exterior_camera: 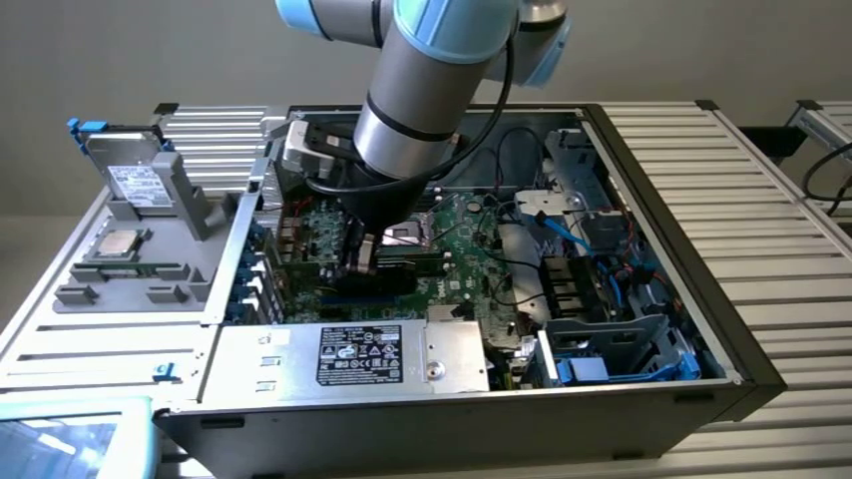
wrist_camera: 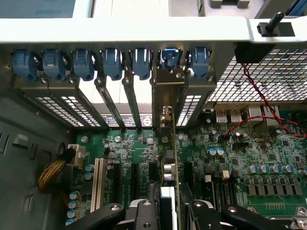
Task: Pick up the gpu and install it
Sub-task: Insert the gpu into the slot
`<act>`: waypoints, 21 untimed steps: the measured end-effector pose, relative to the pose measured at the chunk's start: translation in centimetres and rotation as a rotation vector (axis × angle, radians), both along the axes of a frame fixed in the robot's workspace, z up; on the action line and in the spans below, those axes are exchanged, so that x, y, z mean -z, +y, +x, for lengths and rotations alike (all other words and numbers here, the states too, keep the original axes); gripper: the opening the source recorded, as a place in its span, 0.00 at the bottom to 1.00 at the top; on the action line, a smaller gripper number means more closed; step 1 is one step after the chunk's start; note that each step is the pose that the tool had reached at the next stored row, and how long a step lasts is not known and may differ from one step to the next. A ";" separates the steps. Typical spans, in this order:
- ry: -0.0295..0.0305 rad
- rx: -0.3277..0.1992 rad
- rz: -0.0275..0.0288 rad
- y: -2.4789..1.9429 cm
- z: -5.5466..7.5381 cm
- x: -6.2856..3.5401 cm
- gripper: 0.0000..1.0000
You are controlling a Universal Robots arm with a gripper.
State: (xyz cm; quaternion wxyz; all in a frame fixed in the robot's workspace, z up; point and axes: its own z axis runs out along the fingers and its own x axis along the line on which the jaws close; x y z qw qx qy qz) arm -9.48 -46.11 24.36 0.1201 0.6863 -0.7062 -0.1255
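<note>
Wrist view shows pincer clasping upright gpu edge-on over motherboard.

The green motherboard lies directly beneath the gripper, inside an open computer case. Beyond the gripper in the wrist view, a row of blue slot clips lines the case's rear frame, and a twisted red and black wire runs off to one side. A labelled power supply sits near the gripper. Well apart from the gripper, toward the exterior view's left, a hard drive stands upright above a processor chip on a grey fixture.
</note>
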 end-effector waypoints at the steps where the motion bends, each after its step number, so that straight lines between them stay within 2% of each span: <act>1: 0.0000 0.000 0.0000 0.00 0.0 0.00 0.28; 21: 0.0002 0.077 -0.0001 0.00 -0.4 0.30 0.28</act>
